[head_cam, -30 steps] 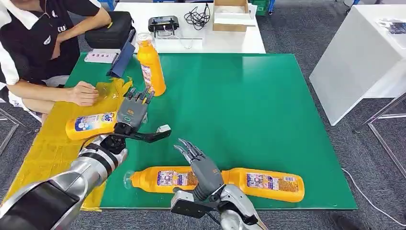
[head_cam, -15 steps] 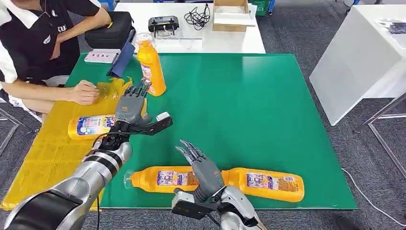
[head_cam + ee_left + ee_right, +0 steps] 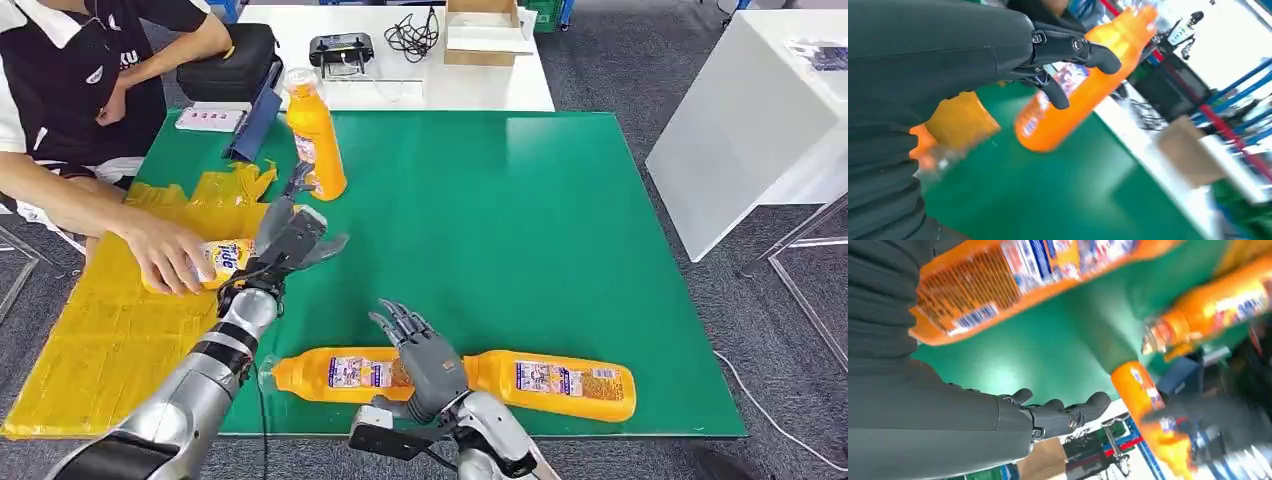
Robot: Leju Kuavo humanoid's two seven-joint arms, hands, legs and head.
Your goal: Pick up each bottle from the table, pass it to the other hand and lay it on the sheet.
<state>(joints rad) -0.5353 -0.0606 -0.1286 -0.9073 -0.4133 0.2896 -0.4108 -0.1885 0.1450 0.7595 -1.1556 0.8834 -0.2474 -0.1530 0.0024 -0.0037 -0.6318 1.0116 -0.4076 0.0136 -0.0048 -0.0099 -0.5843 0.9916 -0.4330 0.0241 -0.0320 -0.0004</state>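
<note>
One orange bottle [image 3: 222, 262] lies on the yellow sheet [image 3: 90, 330], and a person's hand [image 3: 165, 262] grips it. My left hand [image 3: 290, 235] hovers just right of that bottle, fingers spread, holding nothing. Beyond it an orange bottle [image 3: 315, 135] stands upright on the green mat; the left wrist view shows this bottle [image 3: 1083, 95] past my left hand [image 3: 998, 55]. Two more bottles [image 3: 335, 373] [image 3: 560, 385] lie end to end at the mat's front edge. My right hand [image 3: 425, 355] hangs open above where they meet, and in the right wrist view my right hand [image 3: 1048, 420] is empty.
The person sits at the far left beside the sheet. A dark blue object [image 3: 255, 125] leans at the mat's back left corner. Behind the mat a white table [image 3: 400, 95] carries a black bag, a device, cables and a cardboard box. Another white table [image 3: 760, 120] stands at the right.
My left hand has drawn away from the bottle on the sheet, turning and shifting right. The person's hand has moved onto that bottle and grips it. My right hand has barely moved.
</note>
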